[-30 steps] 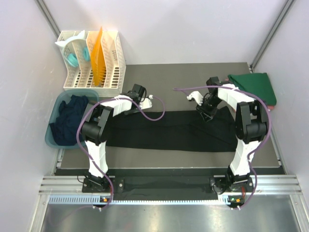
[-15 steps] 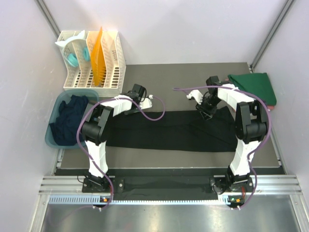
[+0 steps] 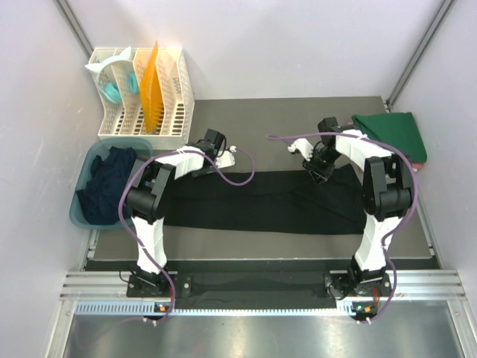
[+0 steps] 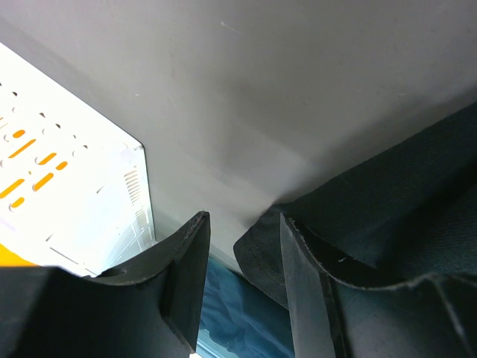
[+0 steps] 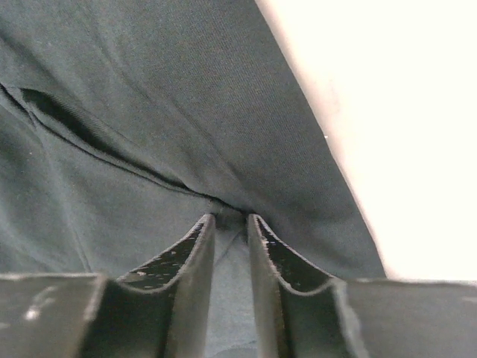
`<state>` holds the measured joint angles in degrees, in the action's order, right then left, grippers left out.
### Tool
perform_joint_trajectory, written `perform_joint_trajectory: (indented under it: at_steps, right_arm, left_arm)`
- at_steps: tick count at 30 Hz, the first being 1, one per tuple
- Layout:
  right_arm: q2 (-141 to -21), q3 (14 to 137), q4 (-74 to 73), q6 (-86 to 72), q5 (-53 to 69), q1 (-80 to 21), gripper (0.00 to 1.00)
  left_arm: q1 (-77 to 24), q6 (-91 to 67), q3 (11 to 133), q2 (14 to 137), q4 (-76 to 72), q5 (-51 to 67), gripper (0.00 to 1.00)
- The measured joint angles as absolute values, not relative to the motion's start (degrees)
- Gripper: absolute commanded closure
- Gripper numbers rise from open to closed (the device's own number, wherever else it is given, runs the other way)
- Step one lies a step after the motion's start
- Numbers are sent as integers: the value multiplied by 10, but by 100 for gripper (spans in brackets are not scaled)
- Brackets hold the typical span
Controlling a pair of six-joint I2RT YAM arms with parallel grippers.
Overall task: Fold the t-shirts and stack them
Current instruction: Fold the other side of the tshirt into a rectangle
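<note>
Left gripper (image 4: 242, 221) jaws apart at the black t-shirt's (image 3: 261, 203) upper-left corner — right gripper (image 5: 230, 219) jaws closing on a fold near its top edge; open bench (image 3: 283, 119) above.

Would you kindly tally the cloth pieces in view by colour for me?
Black t-shirt spread flat: 1
Dark green folded t-shirt: 1
Pinkish-red cloth edge under it: 1
Navy cloth heap in teal plastic tub: 1
Total: 4
</note>
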<state>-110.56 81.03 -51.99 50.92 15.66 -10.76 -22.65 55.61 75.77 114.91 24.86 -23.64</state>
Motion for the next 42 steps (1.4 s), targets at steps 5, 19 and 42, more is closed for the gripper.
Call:
perform_joint_trajectory:
  at_steps: [5,19,42]
  right_arm:
    - [-1117,810,-520,509,157,-108,75]
    - [-1115,810,-524,509,159,-108,100]
    - [-1036,786,-661,557,171,-173,100]
  left_arm:
    - [-227,556,758,1149,249,-236,52]
    - [-227,556,758,1149,249,-236,52]
    - [-227,556,758,1149,248,-237,52]
